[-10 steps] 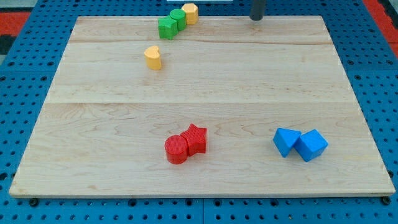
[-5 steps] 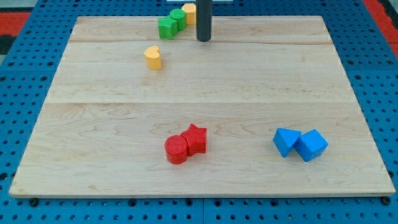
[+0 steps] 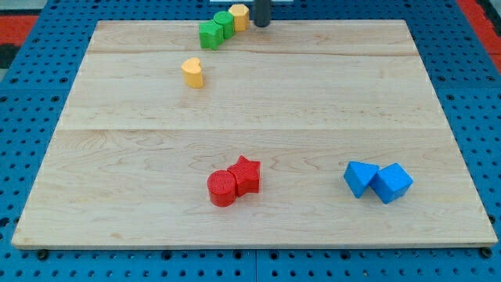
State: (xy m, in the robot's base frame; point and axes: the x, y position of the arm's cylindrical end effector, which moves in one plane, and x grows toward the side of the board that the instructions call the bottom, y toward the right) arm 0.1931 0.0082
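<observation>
My tip [image 3: 261, 23] stands at the board's top edge, just right of the yellow hexagonal block [image 3: 239, 16], close beside it; contact cannot be told. That yellow block heads a short diagonal row with a green round block [image 3: 225, 22] and a green block [image 3: 210, 34]. A second yellow block, heart-like in shape [image 3: 192, 72], lies alone lower left of them. Far down the board a red cylinder [image 3: 221, 188] touches a red star [image 3: 246, 174]. Two blue blocks [image 3: 361, 178] [image 3: 391, 182] touch at the lower right.
The wooden board [image 3: 258, 102] rests on a blue pegboard [image 3: 31, 94]. A red surface [image 3: 19, 19] shows at the view's top left corner and another at the top right.
The rod swung left from the top right to near the yellow hexagon, reached down the board, then drew back up to the top edge. No block has moved.
</observation>
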